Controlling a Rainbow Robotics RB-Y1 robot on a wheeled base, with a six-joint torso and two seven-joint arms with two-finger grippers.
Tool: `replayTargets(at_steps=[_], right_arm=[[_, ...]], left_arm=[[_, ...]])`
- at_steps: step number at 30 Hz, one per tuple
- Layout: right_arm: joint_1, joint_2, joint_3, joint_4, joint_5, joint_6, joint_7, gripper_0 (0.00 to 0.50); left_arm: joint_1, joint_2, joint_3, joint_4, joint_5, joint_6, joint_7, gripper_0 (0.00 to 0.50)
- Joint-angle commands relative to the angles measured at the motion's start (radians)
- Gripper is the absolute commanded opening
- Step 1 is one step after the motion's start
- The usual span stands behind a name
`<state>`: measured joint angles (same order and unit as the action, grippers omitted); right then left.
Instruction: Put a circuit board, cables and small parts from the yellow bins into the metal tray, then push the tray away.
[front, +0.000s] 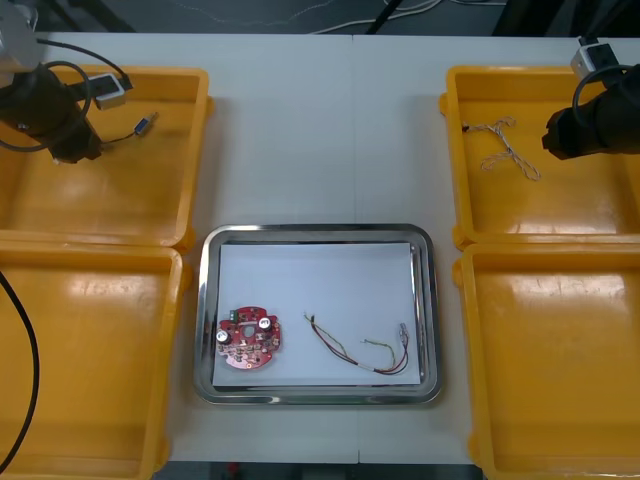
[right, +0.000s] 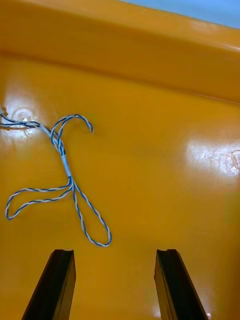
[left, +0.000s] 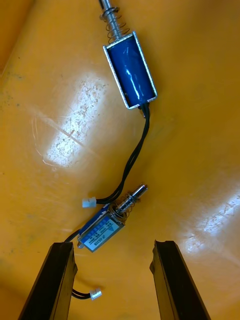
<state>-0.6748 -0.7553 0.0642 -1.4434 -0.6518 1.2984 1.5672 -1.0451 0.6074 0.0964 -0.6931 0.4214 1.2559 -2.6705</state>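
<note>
On my left, the left gripper (left: 112, 244) hangs over the far left bin (front: 130, 195) with its fingers (left: 62, 280) spread wide and nothing between them. Just beyond the tips lies a small metal part (left: 102, 230) with a blue label. It lies slantwise and closer to one finger, so I have open bin floor by the other. A black cable (left: 132, 160) from a larger metal part (left: 130, 70) farther out ends in a white plug just beside the small one. From the front I see the larger part close to the bin's far rim, and broad open floor on the side toward me. The near left bin (front: 90, 370) is open floor from wall to wall.

In the middle, the metal tray (front: 205, 300) sits white inside, its rims just beside the near bins on both sides. The circuit board (front: 248, 338) lies in its near left corner, close to the rim. The red and yellow cable (front: 360, 350) lies near the right rim. The tray's far half is open, and bare table (front: 330, 130) stretches beyond it.

On my right, the right gripper (right: 115, 252) hovers over the far right bin (front: 580, 210), fingers parted and holding nothing. The blue and white cable (right: 65, 170) lies looped beyond the tips, with one end near the bin's inner wall. The near right bin (front: 560, 370) gives wide floor.
</note>
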Motion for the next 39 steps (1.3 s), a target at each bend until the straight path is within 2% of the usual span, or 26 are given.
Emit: replayTargets(at_steps=[1, 7, 18, 26, 28, 29, 30, 31, 33, 39], right_arm=[[-0.117, 0.034, 0.048, 0.095, 0.024, -0.011, 0.050, 0.460], [-0.186, 0.086, 0.060, 0.227, 0.047, -0.019, 0.076, 0.462], [-0.262, 0.183, 0.071, 0.439, 0.098, -0.137, 0.109, 0.461], [-0.273, 0.205, 0.085, 0.472, 0.116, -0.156, 0.123, 0.461], [-0.273, 0.205, 0.094, 0.472, 0.113, -0.156, 0.123, 0.408], [-0.273, 0.205, 0.100, 0.471, 0.112, -0.156, 0.123, 0.278], [-0.273, 0.203, 0.103, 0.472, 0.109, -0.156, 0.123, 0.116], [-0.273, 0.205, 0.103, 0.472, 0.107, -0.154, 0.125, 0.043], [-0.273, 0.205, 0.103, 0.471, 0.104, -0.149, 0.126, 0.003], [-0.278, 0.191, 0.101, 0.471, 0.095, -0.136, 0.148, 0.000]], left_arm=[[-0.084, -0.023, 0.013, 0.060, -0.021, -0.047, 0.052, 0.454], [-0.108, -0.029, 0.028, 0.099, -0.035, -0.062, 0.041, 0.455], [-0.092, -0.048, 0.033, 0.112, -0.066, -0.119, 0.041, 0.454], [-0.075, -0.049, 0.037, 0.113, -0.076, -0.135, 0.034, 0.452], [-0.070, -0.049, 0.037, 0.112, -0.076, -0.136, 0.034, 0.449], [-0.065, -0.049, 0.037, 0.112, -0.076, -0.139, 0.034, 0.448], [-0.061, -0.049, 0.037, 0.112, -0.076, -0.142, 0.032, 0.447], [-0.056, -0.051, 0.037, 0.112, -0.075, -0.144, 0.032, 0.447], [-0.052, -0.049, 0.036, 0.112, -0.075, -0.147, 0.027, 0.443], [-0.035, -0.054, 0.037, 0.112, -0.078, -0.156, 0.021, 0.422]])
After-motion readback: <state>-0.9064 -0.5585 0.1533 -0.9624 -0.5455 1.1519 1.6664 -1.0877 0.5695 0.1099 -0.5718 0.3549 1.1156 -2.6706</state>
